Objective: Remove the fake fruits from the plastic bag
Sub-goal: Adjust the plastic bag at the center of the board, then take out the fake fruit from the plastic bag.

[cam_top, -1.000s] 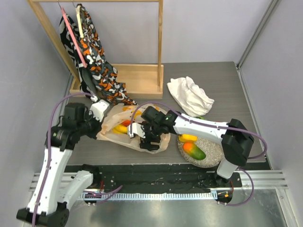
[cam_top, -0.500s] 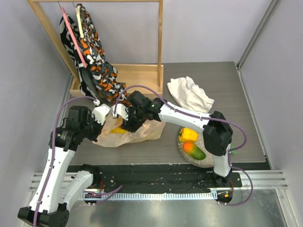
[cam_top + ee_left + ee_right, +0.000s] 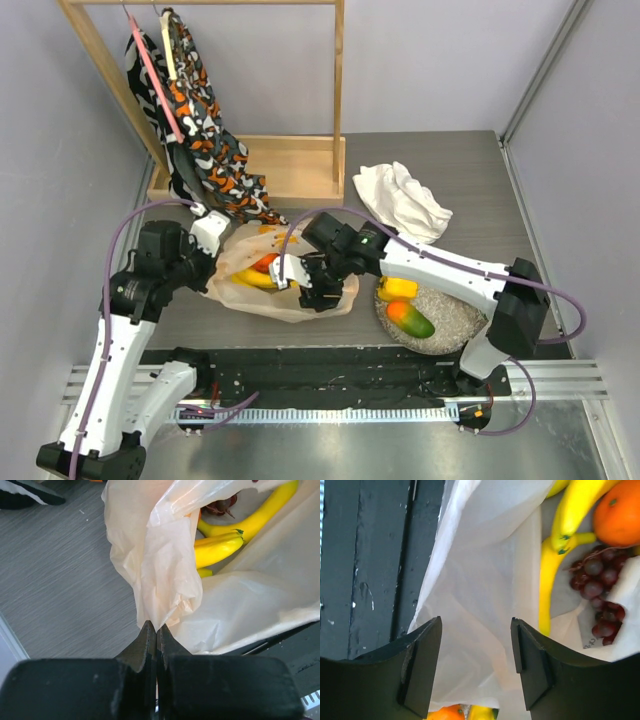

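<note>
The peach plastic bag lies at the table's middle-left, its mouth open. My left gripper is shut on a fold of the bag's edge. Through the opening, the left wrist view shows yellow bananas and dark grapes. My right gripper is open and empty over the bag's near right side. Ahead of its fingers lie a banana, purple grapes and an orange. A red-green mango and a yellow fruit lie on a speckled plate.
A white cloth lies at the back right. A wooden rack with patterned fabric stands at the back left, close behind the bag. A black strip runs along the table's near edge.
My right gripper has pulled back from the bag's far left to its near right side. The bag has shifted and spread with it. The left gripper keeps its hold.
</note>
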Action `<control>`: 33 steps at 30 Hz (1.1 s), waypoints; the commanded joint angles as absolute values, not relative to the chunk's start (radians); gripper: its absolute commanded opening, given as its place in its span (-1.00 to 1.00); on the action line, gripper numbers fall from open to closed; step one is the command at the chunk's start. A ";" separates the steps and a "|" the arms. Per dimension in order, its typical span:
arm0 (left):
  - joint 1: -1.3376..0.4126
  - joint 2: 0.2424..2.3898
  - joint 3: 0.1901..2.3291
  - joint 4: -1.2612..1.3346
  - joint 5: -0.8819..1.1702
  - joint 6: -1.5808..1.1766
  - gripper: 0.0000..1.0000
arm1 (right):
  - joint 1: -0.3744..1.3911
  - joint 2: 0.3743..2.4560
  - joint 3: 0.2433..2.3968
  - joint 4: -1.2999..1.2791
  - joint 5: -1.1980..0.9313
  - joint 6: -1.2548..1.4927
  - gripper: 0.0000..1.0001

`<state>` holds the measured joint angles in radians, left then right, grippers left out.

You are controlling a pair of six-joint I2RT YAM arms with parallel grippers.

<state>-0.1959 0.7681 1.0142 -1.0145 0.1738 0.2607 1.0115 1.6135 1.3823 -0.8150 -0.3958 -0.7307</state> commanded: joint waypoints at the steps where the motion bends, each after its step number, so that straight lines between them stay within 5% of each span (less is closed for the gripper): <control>1: -0.195 0.758 1.012 -0.943 0.208 0.239 -1.00 | 0.992 1.618 1.465 -0.759 -0.429 -0.671 0.27; 9: -0.193 0.759 1.026 -0.957 0.229 0.253 -1.00 | 0.989 1.887 1.761 -0.617 -0.436 -0.497 0.06; 28: -0.195 0.742 1.012 -0.927 0.230 0.250 -1.00 | 1.015 2.102 1.801 -0.568 -0.324 -0.512 0.18; 33: -0.193 0.746 1.008 -0.913 0.230 0.242 -1.00 | 1.022 2.117 1.793 -0.572 -0.302 -0.538 0.06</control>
